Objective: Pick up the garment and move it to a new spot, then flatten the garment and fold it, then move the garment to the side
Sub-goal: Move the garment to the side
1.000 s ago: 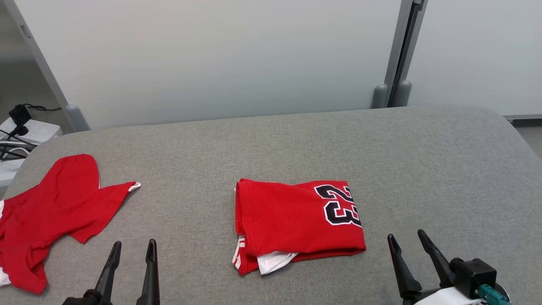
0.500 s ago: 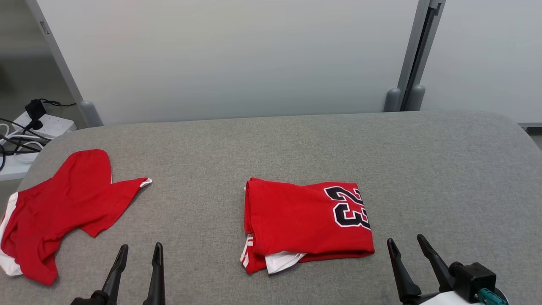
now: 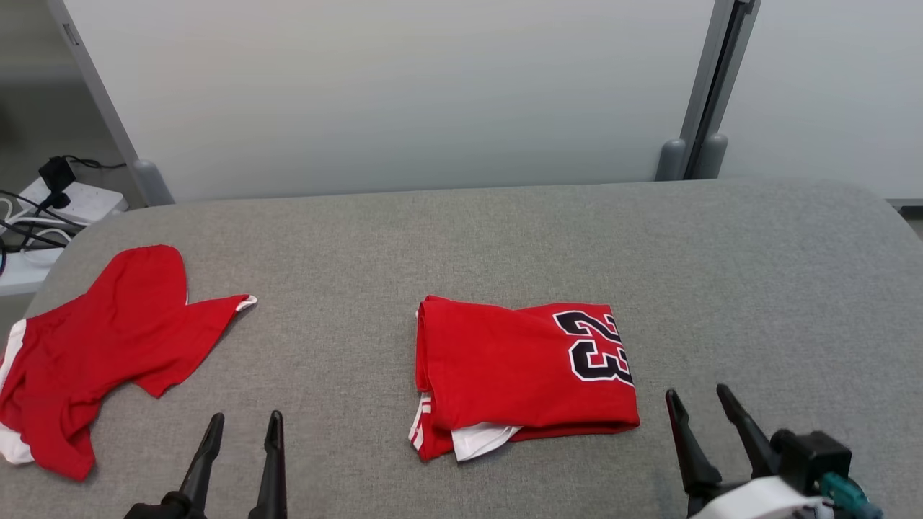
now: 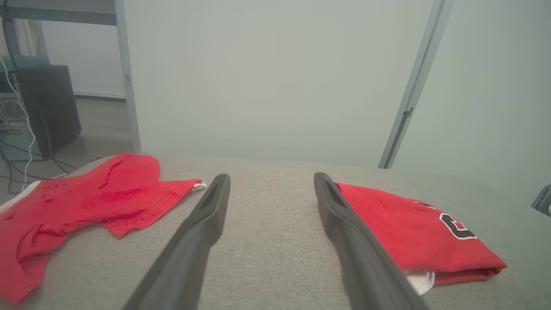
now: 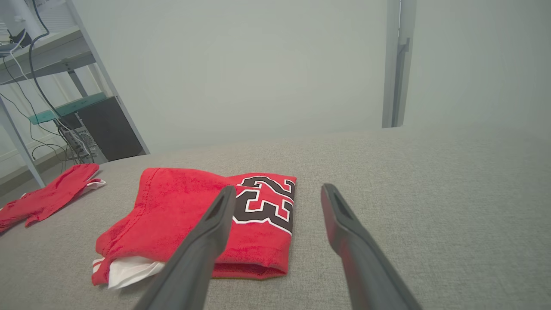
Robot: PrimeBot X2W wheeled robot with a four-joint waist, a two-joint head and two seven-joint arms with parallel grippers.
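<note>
Nothing on the bench (image 3: 757, 274) has moved in the last second. Only the head camera has swung, sliding the whole scene a little across its view. The left gripper (image 3: 245, 416) and right gripper (image 3: 696, 391) hover at the near edge with jaws spread wide, holding nothing.

The folded red jersey (image 3: 519, 375) lies mid-bench between them, its long axis running left to right, parallel to the near edge. Its right end is just ahead and left of the right gripper, which is clearly the nearer arm. Moving it aside looks like the step that remains.

A black, white-edged "23" lies sideways on that right end. No other writing is readable.

A crumpled red garment (image 3: 108, 346) sprawls at the bench's left edge, well apart.
</note>
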